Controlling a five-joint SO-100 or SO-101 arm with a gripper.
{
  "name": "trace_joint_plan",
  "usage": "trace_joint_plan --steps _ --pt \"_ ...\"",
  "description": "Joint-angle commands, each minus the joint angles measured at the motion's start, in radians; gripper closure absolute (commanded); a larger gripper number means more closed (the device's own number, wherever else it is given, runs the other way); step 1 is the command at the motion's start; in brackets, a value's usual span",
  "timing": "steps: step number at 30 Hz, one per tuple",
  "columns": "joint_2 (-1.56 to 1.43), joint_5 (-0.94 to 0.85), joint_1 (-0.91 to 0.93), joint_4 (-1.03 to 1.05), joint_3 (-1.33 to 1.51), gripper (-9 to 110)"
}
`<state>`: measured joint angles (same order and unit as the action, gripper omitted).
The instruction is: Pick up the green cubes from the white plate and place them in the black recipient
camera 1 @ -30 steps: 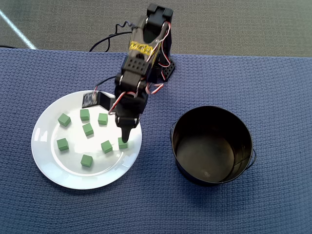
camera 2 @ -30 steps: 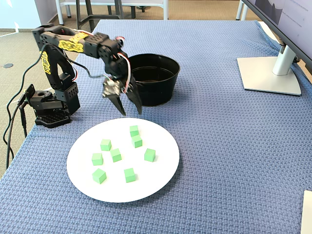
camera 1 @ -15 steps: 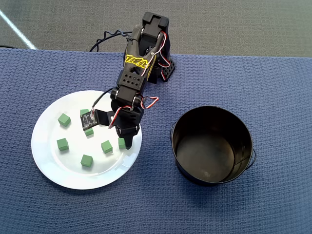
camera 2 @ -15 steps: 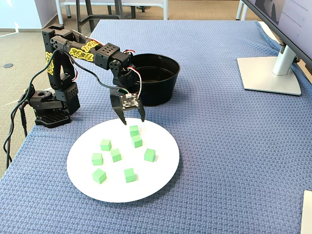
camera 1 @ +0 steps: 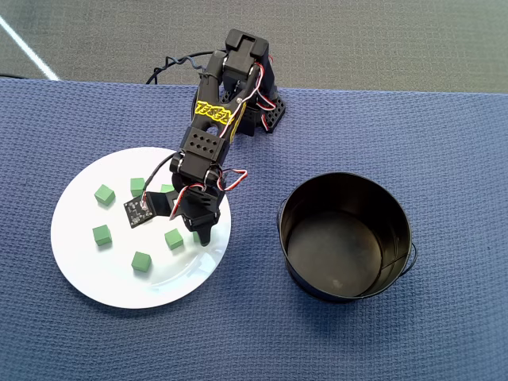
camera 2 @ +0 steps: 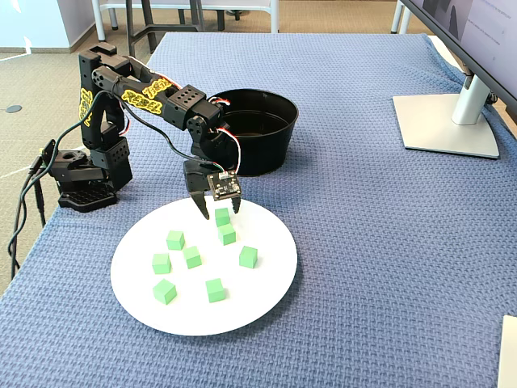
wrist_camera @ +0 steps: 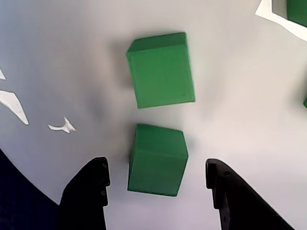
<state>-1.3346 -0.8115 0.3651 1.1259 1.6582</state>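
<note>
End effector was spread wide, straddling one green cube on white plate, not touching it. Second cube lay just beyond. Black recipient stood apart on table.

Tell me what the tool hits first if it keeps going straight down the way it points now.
Most likely the white plate, with the green cube sitting between the open tool's fingers. Remaining height is unclear.

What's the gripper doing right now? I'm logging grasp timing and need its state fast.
Gripper: open, holding nothing; its fingers straddle a green cube on the white plate without touching it.
</note>
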Motion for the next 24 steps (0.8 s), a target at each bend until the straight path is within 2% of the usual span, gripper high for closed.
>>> trace_joint_plan --steps 1,6,11,16,24 --pt "-0.011 -0.005 0.008 -0.02 -0.052 88" --pt "-0.026 0.008 0.0 -0.054 -0.015 101" --pt "-0.034 -0.003 0.006 -0.081 0.017 101" --pt "-0.118 0.063 -0.006 -0.094 0.06 101" --pt "-0.508 0.229 -0.104 0.104 0.127 101"
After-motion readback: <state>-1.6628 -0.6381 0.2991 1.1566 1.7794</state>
